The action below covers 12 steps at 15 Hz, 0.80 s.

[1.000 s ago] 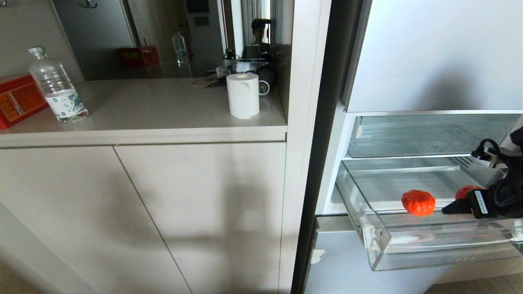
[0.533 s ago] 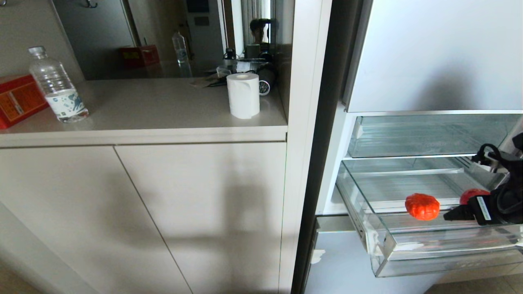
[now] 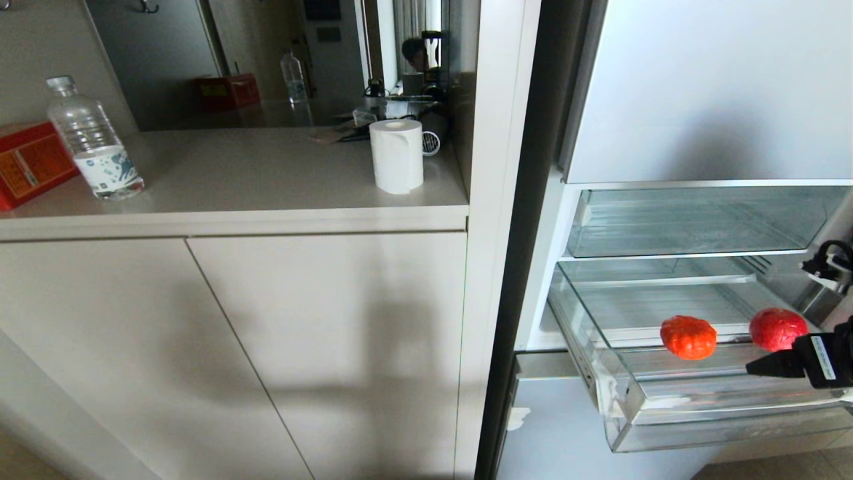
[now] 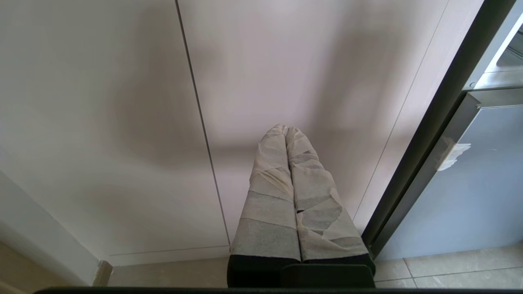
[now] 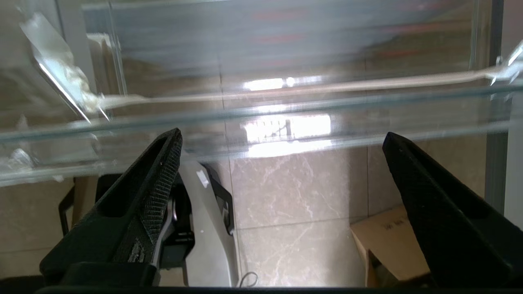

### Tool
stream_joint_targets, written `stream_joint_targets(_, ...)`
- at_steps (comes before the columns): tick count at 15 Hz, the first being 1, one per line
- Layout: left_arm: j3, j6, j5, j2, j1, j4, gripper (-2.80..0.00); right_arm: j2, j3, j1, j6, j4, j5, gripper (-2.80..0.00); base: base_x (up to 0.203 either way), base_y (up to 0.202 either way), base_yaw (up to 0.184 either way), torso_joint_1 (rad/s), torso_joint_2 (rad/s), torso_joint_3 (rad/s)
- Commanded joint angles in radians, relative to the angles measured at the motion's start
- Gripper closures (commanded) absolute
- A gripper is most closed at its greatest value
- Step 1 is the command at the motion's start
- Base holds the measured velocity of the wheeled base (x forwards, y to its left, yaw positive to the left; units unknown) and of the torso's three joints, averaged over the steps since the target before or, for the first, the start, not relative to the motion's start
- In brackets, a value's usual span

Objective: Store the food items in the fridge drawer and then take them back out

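Your right gripper [image 3: 766, 365] hovers at the drawer's [image 3: 666, 403] front right, fingers [image 5: 159, 179] spread wide and empty. Two red food items [image 3: 688, 337] lie inside near the front lip. Your left gripper [image 4: 286, 132], fingers pressed together, hangs by the cabinet doors [image 4: 122, 102].

Two red food items [image 3: 688, 337] [image 3: 777, 329], one water bottle [image 3: 94, 140], one paper roll [image 3: 396, 156], one red box [image 3: 26, 164].
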Motion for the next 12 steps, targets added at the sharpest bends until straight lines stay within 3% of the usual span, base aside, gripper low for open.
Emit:
stream_joint_targets(1,0.0,0.0,0.0,0.002,0.0,0.0,0.0,-0.031,0.018,-0.004,-0.008,0.002,-0.003,-2.8,0.0,0.0,0.0,0.0,0.0,0.0)
stream_joint_targets(9,0.0,0.0,0.0,0.002,0.0,0.0,0.0,0.194,-0.116,-0.004,-0.014,-0.037,-0.003,-2.8,0.0,0.0,0.0,0.0,0.0,0.0)
stream_joint_targets(12,0.0,0.0,0.0,0.0,0.0,0.0,0.0,0.191,-0.094,-0.005,-0.023,-0.031,-0.013,-2.8,0.0,0.0,0.0,0.0,0.0,0.0)
